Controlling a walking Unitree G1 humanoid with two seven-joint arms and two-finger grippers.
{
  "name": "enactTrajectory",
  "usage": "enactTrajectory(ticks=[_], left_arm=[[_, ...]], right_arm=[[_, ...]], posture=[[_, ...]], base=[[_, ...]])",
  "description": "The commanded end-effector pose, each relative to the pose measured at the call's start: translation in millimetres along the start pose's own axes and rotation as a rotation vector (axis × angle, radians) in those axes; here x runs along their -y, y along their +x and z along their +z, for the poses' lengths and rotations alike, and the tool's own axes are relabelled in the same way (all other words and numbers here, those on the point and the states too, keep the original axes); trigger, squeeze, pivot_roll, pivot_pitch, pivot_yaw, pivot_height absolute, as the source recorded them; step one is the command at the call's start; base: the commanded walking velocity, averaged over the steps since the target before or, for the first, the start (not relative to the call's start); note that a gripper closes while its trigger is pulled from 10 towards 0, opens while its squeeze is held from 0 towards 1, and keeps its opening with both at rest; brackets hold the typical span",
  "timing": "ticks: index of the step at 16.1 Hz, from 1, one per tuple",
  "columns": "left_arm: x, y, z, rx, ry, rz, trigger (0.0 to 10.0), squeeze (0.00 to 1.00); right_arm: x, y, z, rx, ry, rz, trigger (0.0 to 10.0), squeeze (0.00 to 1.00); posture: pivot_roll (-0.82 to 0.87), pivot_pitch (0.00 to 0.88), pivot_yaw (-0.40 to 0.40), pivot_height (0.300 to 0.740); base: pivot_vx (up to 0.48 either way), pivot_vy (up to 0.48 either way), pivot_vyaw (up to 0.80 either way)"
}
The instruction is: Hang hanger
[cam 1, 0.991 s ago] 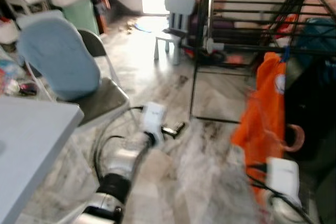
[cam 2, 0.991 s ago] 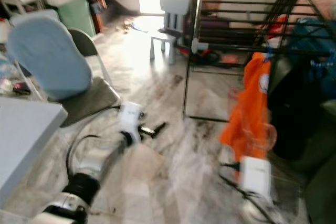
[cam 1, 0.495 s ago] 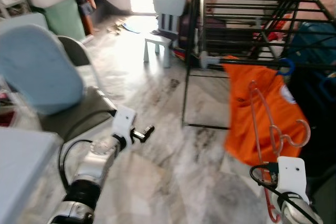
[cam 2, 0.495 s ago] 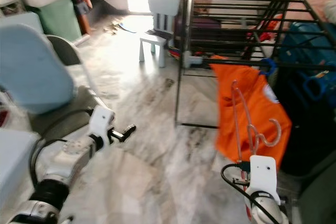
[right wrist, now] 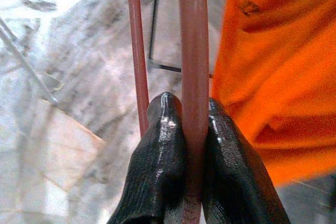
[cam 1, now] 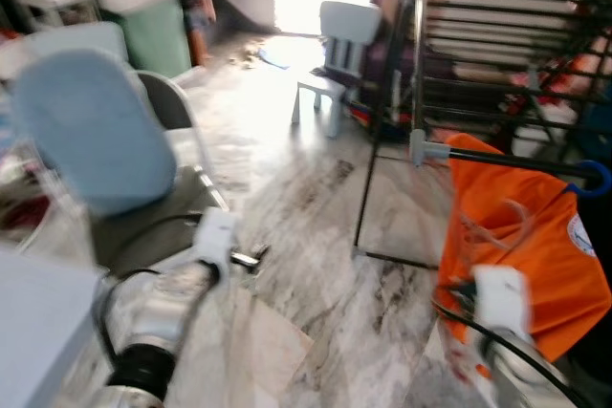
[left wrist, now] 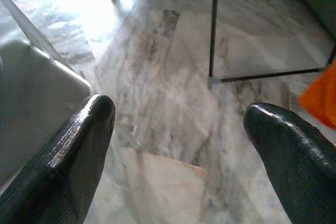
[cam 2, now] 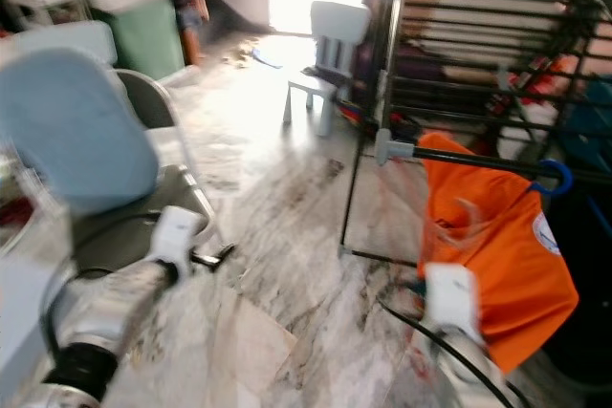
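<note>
Hanger (right wrist: 193,51) is pinched between right claw (right wrist: 193,124) fingers (beside orange garment (right wrist: 273,66)).

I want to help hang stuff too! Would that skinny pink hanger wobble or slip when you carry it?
Probably a little. The thin pink plastic hanger is pinched at one bar by the right hand, so its long free end could swing. Its surface looks smooth and glossy, so it might twist in the grip. Being so slender, it is likely light and somewhat bendy.

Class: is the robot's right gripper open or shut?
Shut: the right gripper has both black fingers pressed against the pink hanger.
</note>
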State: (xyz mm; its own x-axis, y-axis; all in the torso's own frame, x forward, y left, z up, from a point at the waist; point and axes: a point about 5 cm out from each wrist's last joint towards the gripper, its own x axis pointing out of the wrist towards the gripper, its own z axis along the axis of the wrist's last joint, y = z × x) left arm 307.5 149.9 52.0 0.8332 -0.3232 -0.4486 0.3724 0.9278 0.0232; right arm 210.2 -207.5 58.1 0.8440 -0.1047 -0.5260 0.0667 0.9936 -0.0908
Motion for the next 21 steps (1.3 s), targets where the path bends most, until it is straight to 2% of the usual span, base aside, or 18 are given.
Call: enactTrajectory(ticks=[1, 4, 6, 12, 15, 18, 21], left_arm=[[8.9, 5.8, 12, 0.026, 0.013, -0.03, 10.0, 0.0], [12.6, 9.6, 15, 0.022, 0.024, -0.051, 10.0, 0.0], [18.5, 12.6, 18, 0.013, 0.021, -0.09, 10.0, 0.0], [27.9, 15.1, 21, 0.009, 0.007, -0.161, 10.0, 0.0], [35.1, 17.5, 25, 0.006, -0.009, -0.224, 10.0, 0.0], [37.9, 17.6, 28, 0.02, -0.024, -0.244, 10.0, 0.0], [41.3, 17.0, 25, 0.003, -0.028, -0.264, 10.0, 0.0]], right_arm=[[8.4, -2.5, -5, -0.029, 0.006, -0.027, 10.0, 0.0], [8.2, -1.3, -10, -0.068, 0.024, -0.045, 10.0, 0.0], [12.2, 1.1, -15, -0.11, 0.087, -0.117, 10.0, 0.0], [14.8, 6.4, -12, -0.12, 0.067, -0.145, 10.0, 0.0], [25.1, 18.6, 1, -0.12, 0.092, -0.236, 10.0, 0.0], [31.7, 26.7, 18, -0.076, 0.066, -0.245, 10.0, 0.0], [41.0, 38.9, 30, -0.084, 0.082, -0.251, 10.0, 0.0]], posture=[[-0.04, 0.0, -0.013, 0.74], [-0.04, 0.0, -0.013, 0.74], [-0.04, 0.0, -0.013, 0.74], [-0.03, 0.0, -0.021, 0.74], [-0.02, 0.0, -0.034, 0.74], [-0.01, 0.0, -0.04, 0.74], [-0.01, 0.0, -0.042, 0.74]], base=[[0.398, 0.266, 0.0], [0.398, 0.269, 0.0], [0.369, 0.294, 0.0], [0.0, 0.0, 0.0], [0.0, 0.0, 0.0], [0.0, 0.0, 0.0], [0.0, 0.0, 0.0]])
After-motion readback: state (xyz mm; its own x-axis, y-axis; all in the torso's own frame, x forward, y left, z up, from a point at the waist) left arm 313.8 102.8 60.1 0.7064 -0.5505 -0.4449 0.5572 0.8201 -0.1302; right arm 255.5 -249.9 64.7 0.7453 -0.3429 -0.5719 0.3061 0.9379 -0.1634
